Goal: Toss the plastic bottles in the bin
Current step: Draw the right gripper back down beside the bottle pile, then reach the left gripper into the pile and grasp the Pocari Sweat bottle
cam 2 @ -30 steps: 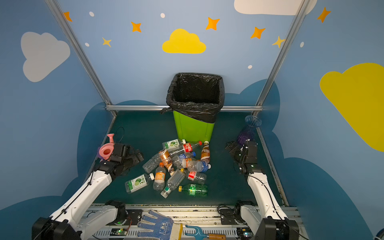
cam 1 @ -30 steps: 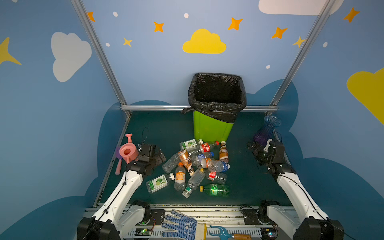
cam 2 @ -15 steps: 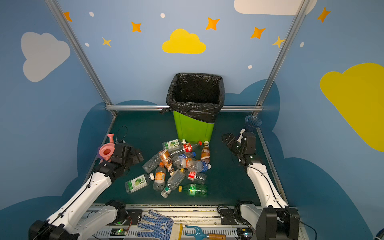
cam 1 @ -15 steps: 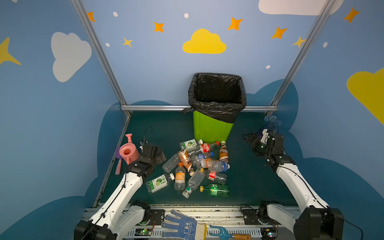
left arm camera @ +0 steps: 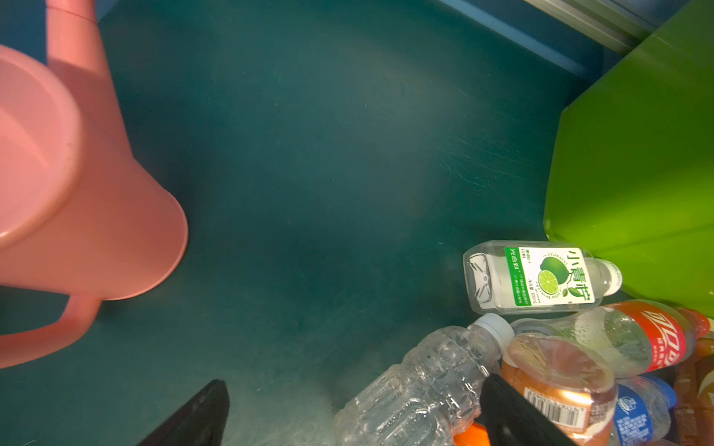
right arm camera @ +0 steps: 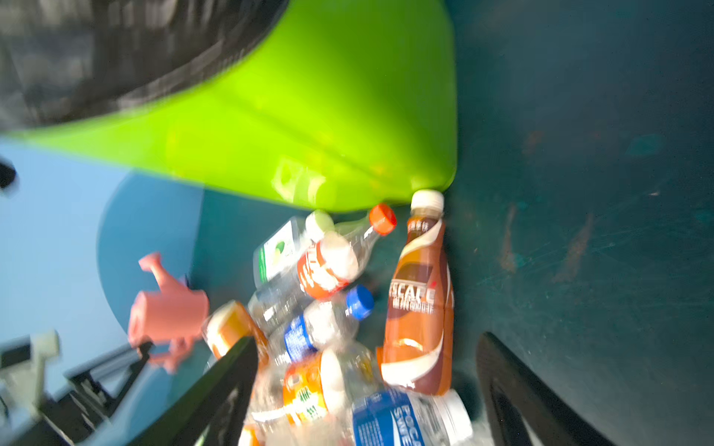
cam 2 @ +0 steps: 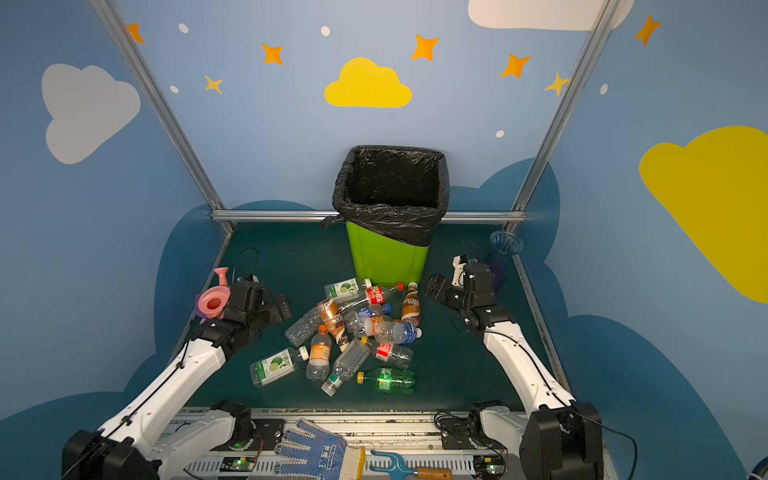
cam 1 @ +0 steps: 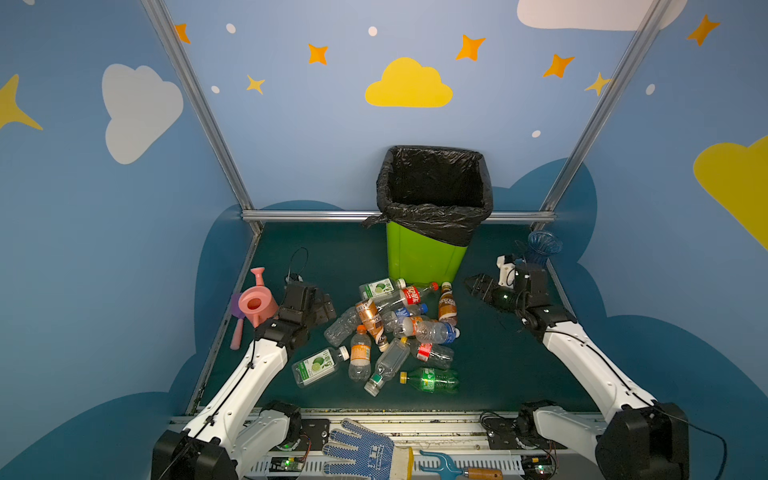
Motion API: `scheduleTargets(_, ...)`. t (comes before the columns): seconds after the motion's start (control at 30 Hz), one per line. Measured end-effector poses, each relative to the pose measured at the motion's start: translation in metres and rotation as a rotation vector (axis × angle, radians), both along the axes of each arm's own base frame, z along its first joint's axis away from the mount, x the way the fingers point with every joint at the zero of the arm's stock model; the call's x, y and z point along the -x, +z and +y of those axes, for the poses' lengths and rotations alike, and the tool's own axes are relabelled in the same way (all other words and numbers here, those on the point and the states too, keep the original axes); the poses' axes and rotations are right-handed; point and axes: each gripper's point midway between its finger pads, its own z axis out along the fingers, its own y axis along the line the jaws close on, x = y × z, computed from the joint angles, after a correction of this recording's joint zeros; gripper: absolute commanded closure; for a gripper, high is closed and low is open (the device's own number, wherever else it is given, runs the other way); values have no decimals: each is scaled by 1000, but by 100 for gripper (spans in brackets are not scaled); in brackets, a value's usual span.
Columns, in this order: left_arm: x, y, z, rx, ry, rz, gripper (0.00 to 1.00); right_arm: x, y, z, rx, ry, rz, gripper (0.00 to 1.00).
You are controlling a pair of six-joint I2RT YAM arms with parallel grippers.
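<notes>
Quick update: the right gripper (cam 1: 474, 286) has been swung away from the blue vase (cam 1: 542, 245) in the corner and is now pointed at the heap. Its jaws have been drawn in a bit from full spread, but they're clearly apart and nothing is held between them. The left gripper (cam 1: 322, 305) has only been nudged forward a touch beside the pink watering can (cam 1: 257, 303), and it's spread wide and empty too. Best guess: a pick is being lined up and nothing has been grabbed yet. No bottle can be made out inside the bin (cam 1: 424, 262) (the black liner looks empty from above, though its bottom is hidden).

The plastic bottles (cam 1: 399, 328) are all heaped on the floor right in front of the bin, with the farthest ones at or against its base. In the right wrist view the brown coffee bottle (right arm camera: 421, 305) is framed just ahead of the parted jaws. It lies on the edge of the heap nearest that arm, cap at the bin's foot, close but not yet reached. On the other side, the clear crushed bottle (left arm camera: 421, 390) is seen just beside one finger (left arm camera: 514, 417) of the left gripper. Whether it's being touched can't be told.
</notes>
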Motion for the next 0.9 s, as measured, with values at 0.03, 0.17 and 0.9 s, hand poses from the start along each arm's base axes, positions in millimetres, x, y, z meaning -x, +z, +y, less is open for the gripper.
scheduleTargets(0.03,-1,-1,-1,5,-3,1,0,4,-2,5,22,32,1,14)
scheduleTargets(0.17,-3,-2,-6,31,-14,2,0,22,-15,20,99,125,25,16)
scheduleTargets(0.9,14,61,-205,-316,-873,-187,0,37,-65,-34,219,-107,195,10)
